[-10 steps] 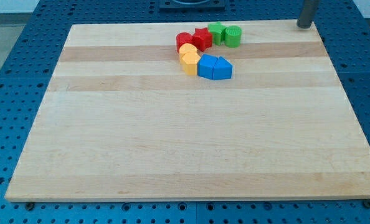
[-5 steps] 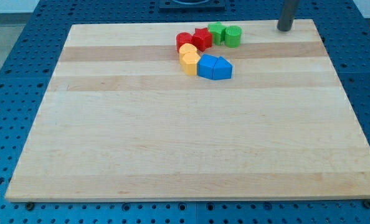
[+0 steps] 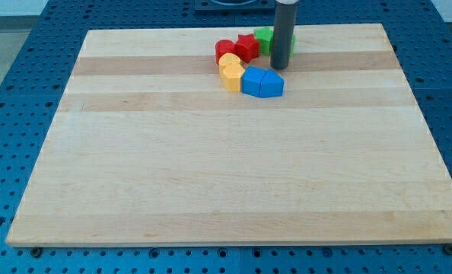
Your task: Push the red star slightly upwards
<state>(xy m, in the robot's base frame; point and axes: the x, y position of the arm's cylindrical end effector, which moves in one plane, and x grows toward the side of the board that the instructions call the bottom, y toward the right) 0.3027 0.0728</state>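
The red star [image 3: 246, 47] sits near the view's top centre of the wooden board [image 3: 233, 183], in a tight cluster. A red round block [image 3: 224, 50] touches its left side and a green block [image 3: 263, 38] its right. My tip [image 3: 279, 67] rests on the board just right of and slightly below the red star, right above the blue blocks. The rod hides most of a second green block [image 3: 291, 43] behind it.
Two yellow blocks [image 3: 230, 72] lie below the red round block. Two blue blocks [image 3: 262, 82] lie just below my tip. The board sits on a blue perforated table [image 3: 13, 114].
My tip has moved from the board's top right corner leftwards and down to the cluster, now covering the right green block. The blocks have not moved.
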